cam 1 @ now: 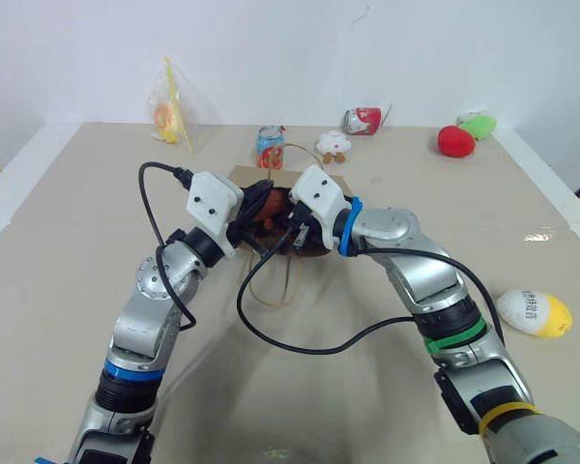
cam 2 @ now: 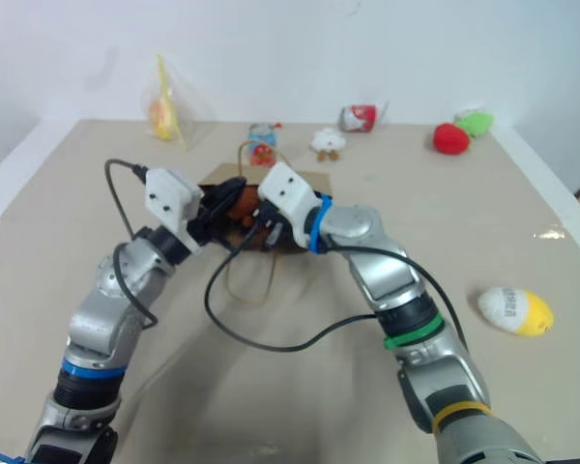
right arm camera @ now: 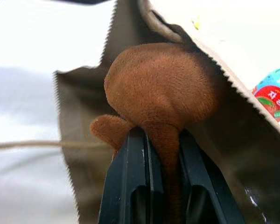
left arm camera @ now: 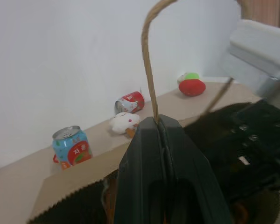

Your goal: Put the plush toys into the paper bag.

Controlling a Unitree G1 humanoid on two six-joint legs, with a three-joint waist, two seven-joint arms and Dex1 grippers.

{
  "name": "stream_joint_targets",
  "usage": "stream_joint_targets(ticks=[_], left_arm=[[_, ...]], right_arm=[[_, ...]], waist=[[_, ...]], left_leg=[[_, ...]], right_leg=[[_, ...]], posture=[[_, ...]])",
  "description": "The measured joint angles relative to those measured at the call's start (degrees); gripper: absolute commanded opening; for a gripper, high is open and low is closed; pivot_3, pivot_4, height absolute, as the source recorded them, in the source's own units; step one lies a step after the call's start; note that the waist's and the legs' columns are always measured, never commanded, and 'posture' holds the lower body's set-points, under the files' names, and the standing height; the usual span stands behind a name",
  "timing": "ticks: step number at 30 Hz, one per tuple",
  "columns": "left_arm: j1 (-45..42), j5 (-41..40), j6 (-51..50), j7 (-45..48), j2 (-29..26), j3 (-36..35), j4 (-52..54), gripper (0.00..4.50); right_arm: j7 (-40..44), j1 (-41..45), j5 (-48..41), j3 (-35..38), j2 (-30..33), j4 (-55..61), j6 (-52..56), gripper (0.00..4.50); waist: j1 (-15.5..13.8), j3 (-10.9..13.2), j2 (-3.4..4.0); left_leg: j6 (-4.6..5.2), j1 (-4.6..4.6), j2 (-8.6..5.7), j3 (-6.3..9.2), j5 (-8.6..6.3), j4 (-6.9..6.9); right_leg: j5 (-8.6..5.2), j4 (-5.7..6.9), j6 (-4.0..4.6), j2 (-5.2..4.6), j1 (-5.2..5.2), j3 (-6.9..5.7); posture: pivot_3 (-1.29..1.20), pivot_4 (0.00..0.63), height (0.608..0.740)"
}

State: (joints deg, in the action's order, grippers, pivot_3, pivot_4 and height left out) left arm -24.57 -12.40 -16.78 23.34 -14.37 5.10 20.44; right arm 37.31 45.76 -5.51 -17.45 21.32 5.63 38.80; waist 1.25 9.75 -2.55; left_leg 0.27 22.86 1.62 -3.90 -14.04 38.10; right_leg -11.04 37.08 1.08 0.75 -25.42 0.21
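The brown paper bag (cam 1: 249,177) sits mid-table with its mouth toward me. My left gripper (left arm camera: 159,122) is shut on one of its twisted-paper handles (left arm camera: 148,70) and holds that side up. At the bag's mouth my right gripper (right arm camera: 161,133) is shut on a limb of the orange-brown plush toy (right arm camera: 158,84), with the bag's inner wall (right arm camera: 79,116) around it. Both grippers meet at the opening (cam 1: 271,217). The white-and-yellow egg-shaped plush toy (cam 1: 534,313) lies alone on the table at the right, beyond my right forearm.
Along the far edge stand a blue can (cam 1: 270,147), a white cloud-like toy (cam 1: 333,144), a red can on its side (cam 1: 362,120), a red plush (cam 1: 455,141) with a green one (cam 1: 479,125), and a clear plastic bag (cam 1: 171,116). The bag's other handle (cam 1: 275,285) lies on the table.
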Motion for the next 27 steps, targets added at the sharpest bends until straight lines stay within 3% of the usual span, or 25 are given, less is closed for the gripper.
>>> stream_joint_targets(ticks=[19, 20, 23, 26, 27], left_arm=[[0.1, -0.5, -2.3, -0.6, 1.5, 0.7, 2.8, 0.0], [0.1, -0.5, -2.3, -0.6, 1.6, 0.7, 2.8, 0.0], [0.0, -0.5, -1.8, -0.6, 2.0, 0.5, 2.4, 0.0], [-0.2, -0.4, -1.5, -0.3, 2.2, 0.9, 0.8, 0.0], [-0.4, -0.4, -1.6, -0.3, 2.4, 1.1, 0.2, 0.0]], right_arm=[[-5.0, 1.6, 1.9, 0.2, -6.4, -7.5, -5.0, 0.11], [-5.0, 1.6, 1.9, 0.2, -6.7, -7.8, -5.1, 0.88], [-4.6, 1.6, 1.1, 0.8, -7.2, -7.8, -4.8, 1.58], [-2.1, 1.1, -0.1, 1.1, -5.9, -5.6, -3.2, 2.78], [-1.3, 0.6, -0.6, 1.3, -5.3, -3.9, -2.5, 2.99]], waist=[[0.0, 0.0, 0.0], [0.0, 0.0, 0.0], [0.0, 0.0, 0.0], [0.0, 0.0, 0.0], [0.0, 0.0, 0.0]], left_leg=[[0.0, 0.01, -0.01, -0.01, 0.0, 0.0], [0.0, 0.01, -0.01, -0.03, 0.0, 0.01], [0.0, 0.01, -0.01, 0.0, 0.0, 0.0], [0.0, 0.01, -0.01, 0.0, 0.0, 0.01], [0.0, 0.02, -0.01, -0.01, 0.0, 0.01]], right_leg=[[0.0, -0.01, 0.0, 0.0, 0.0, 0.01], [0.0, -0.01, 0.0, -0.01, 0.0, 0.02], [0.0, 0.0, 0.01, 0.0, 0.0, 0.01], [0.0, 0.0, 0.01, 0.0, 0.0, 0.0], [0.0, -0.01, 0.01, 0.0, 0.0, 0.0]], posture=[[0.0, 0.15, 0.74], [0.0, 0.15, 0.74], [0.0, 0.15, 0.74], [0.0, 0.15, 0.74], [0.0, 0.15, 0.74]])
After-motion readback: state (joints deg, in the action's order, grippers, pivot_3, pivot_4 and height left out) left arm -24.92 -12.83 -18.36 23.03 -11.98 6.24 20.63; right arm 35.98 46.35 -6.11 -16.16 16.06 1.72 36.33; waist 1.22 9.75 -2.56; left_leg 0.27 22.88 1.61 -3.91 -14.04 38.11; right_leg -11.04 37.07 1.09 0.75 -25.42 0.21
